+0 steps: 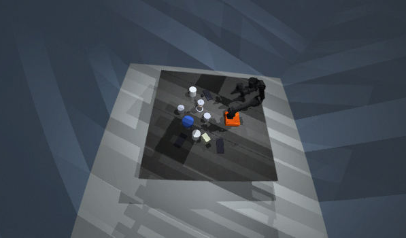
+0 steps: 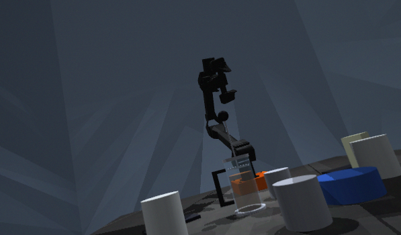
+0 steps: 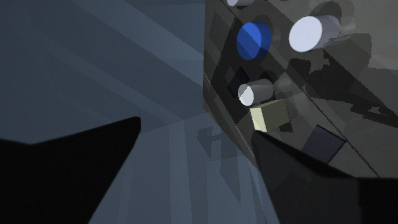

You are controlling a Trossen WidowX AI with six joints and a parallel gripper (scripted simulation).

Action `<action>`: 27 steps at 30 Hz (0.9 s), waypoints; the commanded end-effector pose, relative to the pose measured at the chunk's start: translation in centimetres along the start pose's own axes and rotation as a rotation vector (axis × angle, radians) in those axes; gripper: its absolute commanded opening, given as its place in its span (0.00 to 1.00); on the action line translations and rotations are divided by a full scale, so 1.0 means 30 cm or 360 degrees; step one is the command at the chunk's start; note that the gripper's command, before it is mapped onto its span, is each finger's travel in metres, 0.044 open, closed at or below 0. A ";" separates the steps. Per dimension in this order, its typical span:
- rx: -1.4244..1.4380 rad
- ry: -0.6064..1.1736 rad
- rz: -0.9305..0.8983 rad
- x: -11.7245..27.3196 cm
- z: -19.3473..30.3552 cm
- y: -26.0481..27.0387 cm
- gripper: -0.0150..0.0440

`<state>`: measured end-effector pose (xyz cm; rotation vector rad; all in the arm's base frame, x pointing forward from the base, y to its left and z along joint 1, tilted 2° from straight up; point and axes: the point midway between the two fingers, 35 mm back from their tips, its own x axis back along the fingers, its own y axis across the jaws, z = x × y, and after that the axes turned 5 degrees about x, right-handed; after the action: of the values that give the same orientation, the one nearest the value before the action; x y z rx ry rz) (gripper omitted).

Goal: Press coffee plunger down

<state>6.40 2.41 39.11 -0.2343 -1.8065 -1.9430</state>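
The claw (image 3: pixel 192 165) stands wide with nothing between its fingers, raised high on the folded arm well apart from the press; the wrist view looks past the two dark fingers at the table (image 3: pixel 350 107) tilted, with the blue disc (image 3: pixel 254 40) and a pale block (image 3: pixel 270 117) in sight.

Going from near to far in the exterior view: white cylinders (image 2: pixel 164 215) stand in front, then the coffee press (image 2: pixel 244 188), a clear glass beaker with a black handle, upright on the table. Its thin rod rises to a black ball knob (image 2: pixel 223 116), so the plunger looks fully up.

Judged from this, the press is light, tall, narrow-based and slippery, so it would tip under any sideways push. The knob is the place to hold: small, round, stiff. The claw should close on it from straight above and push along the rod.
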 end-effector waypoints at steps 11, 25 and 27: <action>0.1136 -0.0374 0.0134 -0.324 -0.170 0.117 1.00; 0.2218 -0.0611 0.0571 -0.571 -0.442 0.095 1.00; 0.2350 -0.0623 0.0644 -0.595 -0.480 0.083 1.00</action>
<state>22.37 -3.71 35.55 -0.3444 -2.6552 -0.5585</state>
